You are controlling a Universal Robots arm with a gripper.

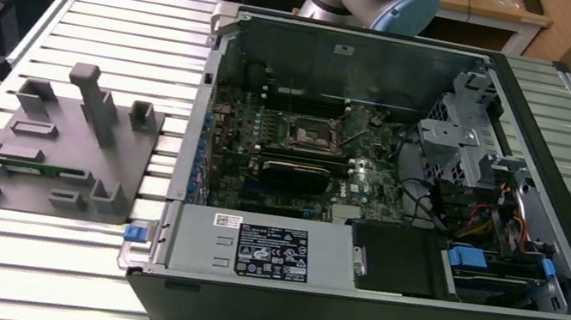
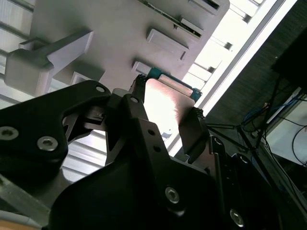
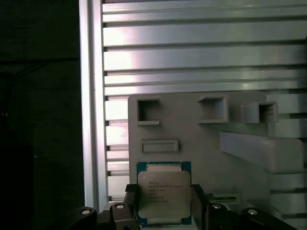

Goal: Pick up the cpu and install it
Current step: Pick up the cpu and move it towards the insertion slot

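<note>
The cpu (image 3: 164,191), a small square chip with a silvery top and a green rim, sits between the two black fingers of my gripper (image 3: 165,199). One fingertip (image 3: 132,199) presses on each side of the chip. It hangs well above the grey tray (image 3: 192,143). In the second wrist view the cpu (image 2: 165,108) shines between the same fingers, with my gripper (image 2: 168,103) shut on it. In the exterior view the grey tray (image 1: 41,163) lies to the left of the open computer case, and the black square socket frame (image 1: 307,133) sits on the motherboard.
The open computer case (image 1: 376,314) fills the exterior view's right, with a drive cage (image 1: 465,129), cables and a power supply (image 1: 259,247) inside. Upright posts (image 1: 92,102) rise from the tray. A long green strip (image 1: 46,170) lies in it. The slatted metal table (image 1: 112,18) ends in a dark drop (image 3: 38,120).
</note>
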